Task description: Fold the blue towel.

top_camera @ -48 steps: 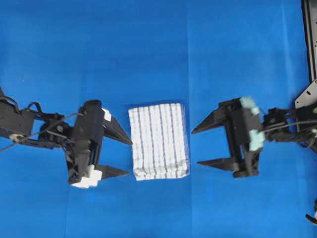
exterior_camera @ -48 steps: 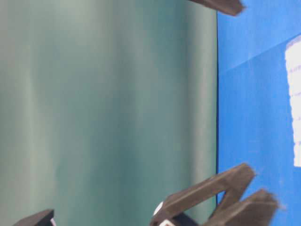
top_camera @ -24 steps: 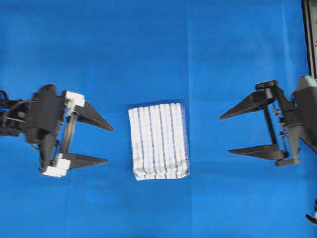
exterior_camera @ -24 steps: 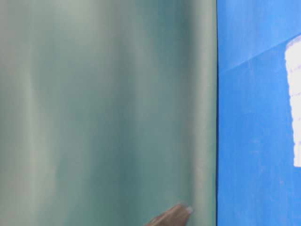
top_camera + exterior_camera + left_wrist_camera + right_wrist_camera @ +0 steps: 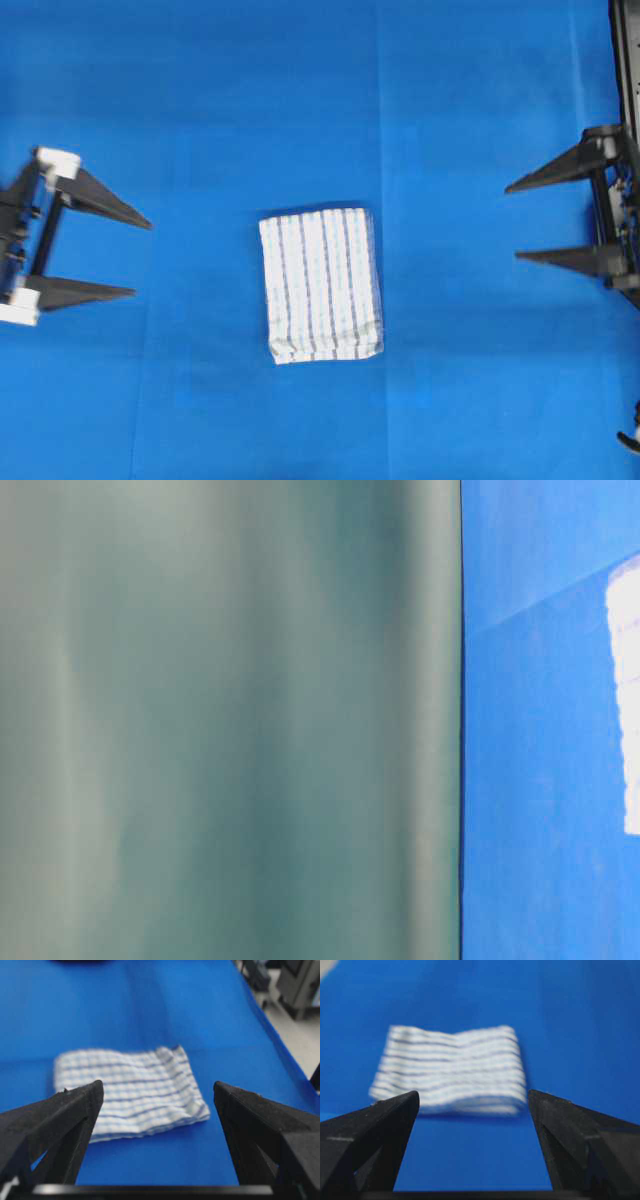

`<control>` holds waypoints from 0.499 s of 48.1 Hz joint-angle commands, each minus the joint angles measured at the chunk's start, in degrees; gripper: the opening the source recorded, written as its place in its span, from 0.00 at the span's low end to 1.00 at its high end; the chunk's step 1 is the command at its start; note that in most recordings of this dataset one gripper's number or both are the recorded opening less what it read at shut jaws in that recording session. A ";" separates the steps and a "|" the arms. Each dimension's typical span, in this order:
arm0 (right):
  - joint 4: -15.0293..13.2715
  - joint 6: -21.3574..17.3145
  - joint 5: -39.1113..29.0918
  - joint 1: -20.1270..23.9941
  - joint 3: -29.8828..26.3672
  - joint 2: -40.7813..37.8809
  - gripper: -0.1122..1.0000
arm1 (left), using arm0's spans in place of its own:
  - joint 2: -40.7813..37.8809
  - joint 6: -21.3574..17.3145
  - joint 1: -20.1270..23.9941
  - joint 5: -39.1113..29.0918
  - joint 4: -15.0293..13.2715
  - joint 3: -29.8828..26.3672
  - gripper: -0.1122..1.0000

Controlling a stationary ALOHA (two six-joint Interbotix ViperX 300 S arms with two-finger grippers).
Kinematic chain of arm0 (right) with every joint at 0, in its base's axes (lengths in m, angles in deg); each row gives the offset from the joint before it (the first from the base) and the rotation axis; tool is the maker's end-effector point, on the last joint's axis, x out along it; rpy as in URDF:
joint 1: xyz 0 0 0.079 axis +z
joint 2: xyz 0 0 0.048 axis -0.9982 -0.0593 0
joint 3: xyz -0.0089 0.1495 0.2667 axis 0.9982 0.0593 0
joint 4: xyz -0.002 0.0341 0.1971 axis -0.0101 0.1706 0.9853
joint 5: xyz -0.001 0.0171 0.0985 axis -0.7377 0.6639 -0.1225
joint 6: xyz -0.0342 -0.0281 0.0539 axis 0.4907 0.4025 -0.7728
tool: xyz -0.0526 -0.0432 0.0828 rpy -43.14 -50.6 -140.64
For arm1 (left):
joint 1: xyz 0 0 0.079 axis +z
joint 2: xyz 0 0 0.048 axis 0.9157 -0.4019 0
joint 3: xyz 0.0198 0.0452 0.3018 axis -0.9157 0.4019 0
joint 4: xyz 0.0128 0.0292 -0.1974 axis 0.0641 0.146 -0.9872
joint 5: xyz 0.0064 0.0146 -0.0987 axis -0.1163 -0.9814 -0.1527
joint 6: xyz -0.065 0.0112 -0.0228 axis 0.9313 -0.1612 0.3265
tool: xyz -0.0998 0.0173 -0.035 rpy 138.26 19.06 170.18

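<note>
The blue towel (image 5: 322,284) lies folded into a compact rectangle in the middle of the blue table (image 5: 300,90). The left gripper (image 5: 140,258) and the right gripper (image 5: 511,222) stand well apart from it on either side, each with its fingers (image 5: 95,198) spread wide, holding nothing and pointing toward the towel.

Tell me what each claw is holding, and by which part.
Nothing is held. The left claw and right claw are both open and empty, well clear of the folded towel lying between them.
</note>
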 commanded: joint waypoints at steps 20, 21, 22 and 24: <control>0.18 0.09 4.22 -3.25 2.02 -1.85 0.84 | 17.40 -4.66 4.83 -4.92 0.18 9.84 0.85; 0.18 0.09 4.66 -3.25 2.11 -2.11 0.84 | 17.49 -4.66 4.92 -5.19 0.18 9.84 0.85; 0.18 0.09 4.92 -3.25 2.20 -2.29 0.83 | 17.58 -4.66 4.92 -5.54 0.18 9.93 0.84; 0.18 0.09 5.36 -3.16 2.29 -2.55 0.83 | 17.75 -4.75 4.83 -6.33 0.18 9.93 0.84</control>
